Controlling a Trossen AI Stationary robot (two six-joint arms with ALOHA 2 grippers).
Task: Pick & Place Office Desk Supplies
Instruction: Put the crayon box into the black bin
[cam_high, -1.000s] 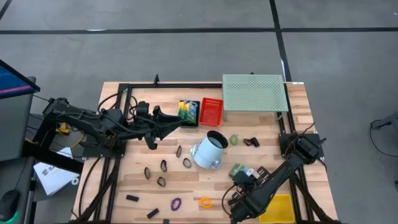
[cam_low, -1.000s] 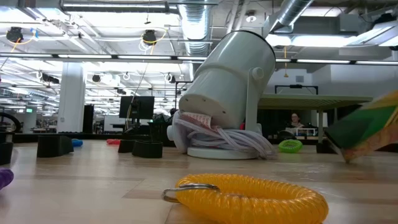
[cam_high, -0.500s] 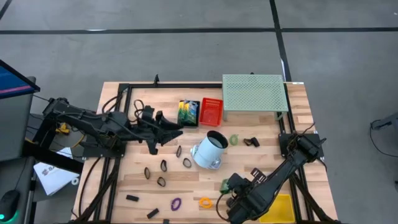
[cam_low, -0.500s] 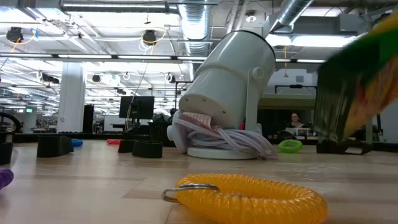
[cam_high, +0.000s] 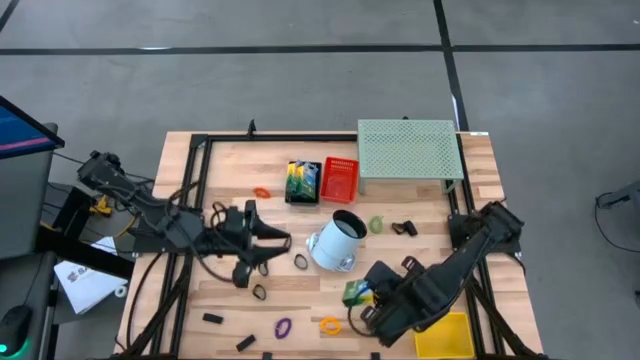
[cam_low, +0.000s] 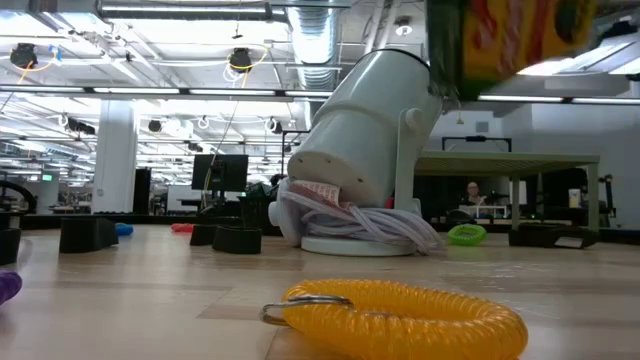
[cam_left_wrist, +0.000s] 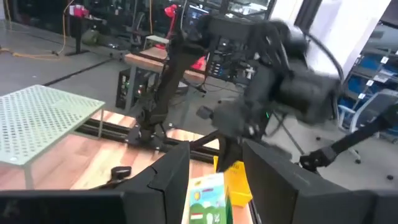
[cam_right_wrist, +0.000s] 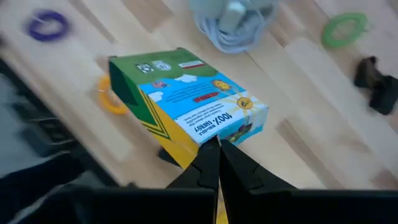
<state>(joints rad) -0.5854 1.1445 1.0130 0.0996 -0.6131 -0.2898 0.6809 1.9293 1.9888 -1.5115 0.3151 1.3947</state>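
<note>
A green-and-yellow crayon box (cam_right_wrist: 186, 102) hangs above the near middle of the table, with my right gripper (cam_right_wrist: 214, 151) shut on it; it also shows in the high view (cam_high: 354, 292) and at the top of the low view (cam_low: 510, 38). My left gripper (cam_high: 284, 241) stands open and level, left of the white tipped cup (cam_high: 335, 240), with nothing between its fingers (cam_left_wrist: 171, 177). A black tray of green-and-yellow packs stands beside the red basket (cam_high: 339, 178). Rubber-band rings (cam_high: 300, 261) and black binder clips (cam_high: 404, 228) lie scattered on the wood. My right gripper pinches the crayon box at the edge of its printed face (cam_right_wrist: 210, 138), between its two shut fingers. The fingers come from above, slanting steeply down. The box is lifted clear of the table and sits tilted in the hold.
A green perforated shelf (cam_high: 410, 150) stands at the far right. A yellow coil ring (cam_low: 400, 318) and a purple ring (cam_high: 283, 326) lie near the front edge, and an orange ring (cam_high: 262, 191) lies at the far left. A yellow bin (cam_high: 445, 335) is at the near right corner.
My right gripper has risen with the crayon box and drifted toward the table's left; the box has come up from just above the wood to well clear of it. My left gripper has swung from the black tray toward the near edge and rolled.
</note>
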